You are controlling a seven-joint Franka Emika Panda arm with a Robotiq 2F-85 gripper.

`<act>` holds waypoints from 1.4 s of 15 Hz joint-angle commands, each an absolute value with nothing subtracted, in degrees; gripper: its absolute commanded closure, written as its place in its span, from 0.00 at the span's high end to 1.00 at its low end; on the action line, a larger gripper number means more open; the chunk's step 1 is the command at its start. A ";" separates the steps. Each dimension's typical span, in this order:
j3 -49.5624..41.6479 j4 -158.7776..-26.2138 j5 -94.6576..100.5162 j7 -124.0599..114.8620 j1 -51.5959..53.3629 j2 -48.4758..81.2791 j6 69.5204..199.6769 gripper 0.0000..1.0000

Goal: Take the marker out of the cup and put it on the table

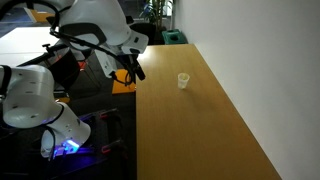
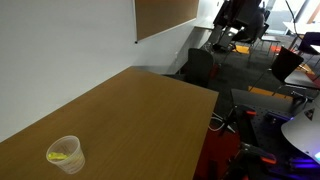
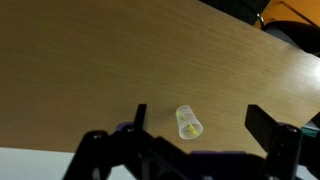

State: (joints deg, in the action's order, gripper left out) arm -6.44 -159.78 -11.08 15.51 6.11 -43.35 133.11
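Note:
The small translucent cup stands upright on the light brown table. The yellow-green marker lies inside the cup in an exterior view. In the wrist view the cup sits between my fingers, far below them, with the marker showing through its wall. My gripper hangs open and empty in the air near the table's edge, well away from the cup. In the wrist view its fingers are spread wide.
A white wall runs along the table's far side. A green-topped surface lies beyond the table's end. Chairs and equipment stand on the floor off the table's open side.

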 commanded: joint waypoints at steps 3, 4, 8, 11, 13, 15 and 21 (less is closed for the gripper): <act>-10.46 -155.05 -10.18 26.98 10.13 -32.11 143.97 1.00; -11.26 -154.17 -10.74 29.27 11.43 -30.21 146.05 1.00; -15.40 -150.87 -14.49 40.02 18.30 -24.19 150.60 1.00; -18.52 -148.33 -22.59 50.53 23.62 -20.68 151.68 1.00; -19.38 -146.58 -28.94 57.98 25.40 -18.55 150.87 1.00; -15.39 -148.27 -29.43 57.03 21.31 -20.04 149.93 1.00; -13.78 -147.97 -30.29 57.98 19.79 -19.10 149.95 1.00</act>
